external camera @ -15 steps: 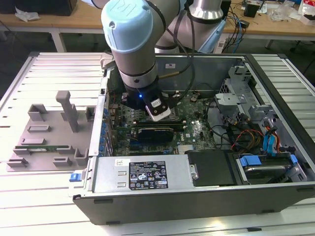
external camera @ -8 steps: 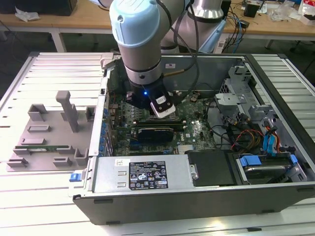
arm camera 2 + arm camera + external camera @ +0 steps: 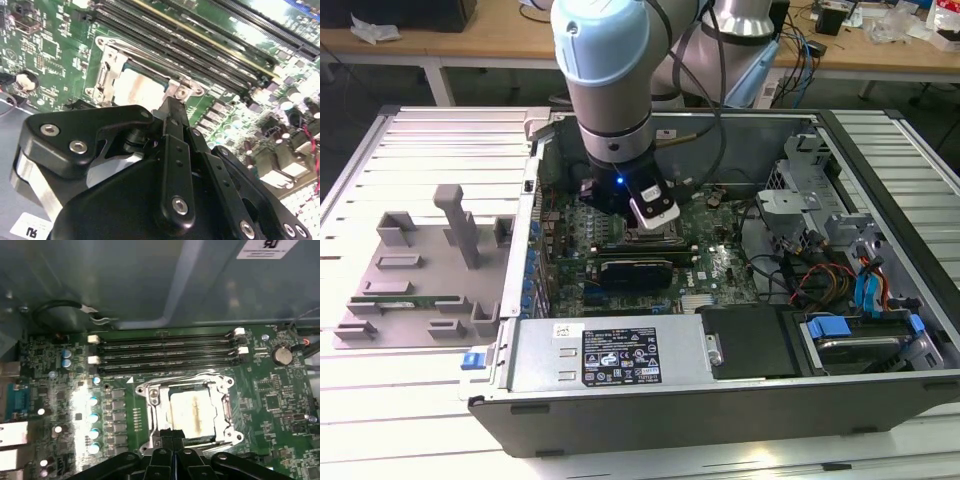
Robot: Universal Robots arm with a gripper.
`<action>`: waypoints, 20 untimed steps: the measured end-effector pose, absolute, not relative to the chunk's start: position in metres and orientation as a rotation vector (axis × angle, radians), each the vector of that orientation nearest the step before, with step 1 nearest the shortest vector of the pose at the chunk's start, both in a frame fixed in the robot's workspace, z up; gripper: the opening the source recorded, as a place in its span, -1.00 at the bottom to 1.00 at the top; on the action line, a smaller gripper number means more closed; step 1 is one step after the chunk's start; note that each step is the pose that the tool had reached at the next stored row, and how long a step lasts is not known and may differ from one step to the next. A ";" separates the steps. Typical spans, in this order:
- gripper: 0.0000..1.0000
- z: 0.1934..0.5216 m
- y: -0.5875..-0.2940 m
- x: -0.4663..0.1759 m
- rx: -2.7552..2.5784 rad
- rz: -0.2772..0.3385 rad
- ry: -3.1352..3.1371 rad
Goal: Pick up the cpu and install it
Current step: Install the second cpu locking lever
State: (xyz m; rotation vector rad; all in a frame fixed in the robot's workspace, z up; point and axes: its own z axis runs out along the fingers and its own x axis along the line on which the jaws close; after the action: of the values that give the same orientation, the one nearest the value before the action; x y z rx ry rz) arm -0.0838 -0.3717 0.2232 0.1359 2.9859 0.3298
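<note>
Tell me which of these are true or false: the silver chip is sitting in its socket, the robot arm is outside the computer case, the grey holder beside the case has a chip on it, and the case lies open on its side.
1. The cpu sits in the socket on the motherboard. True.
2. The arm is outside the computer case. False: it reaches into the case, the gripper right above the socket.
3. The grey holder has a square chip on it. False: no square chip shows there.
4. The case lies open on its side. True.
</note>
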 end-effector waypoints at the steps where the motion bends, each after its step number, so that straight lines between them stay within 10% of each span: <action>1: -0.79 0.223 -0.372 -0.081 0.136 0.330 2.986; 20: -0.79 0.223 -0.355 -0.051 0.125 0.250 3.040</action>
State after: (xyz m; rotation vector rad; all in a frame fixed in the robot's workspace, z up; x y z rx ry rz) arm -0.0511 -0.3551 0.2228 0.1248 3.0399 0.2503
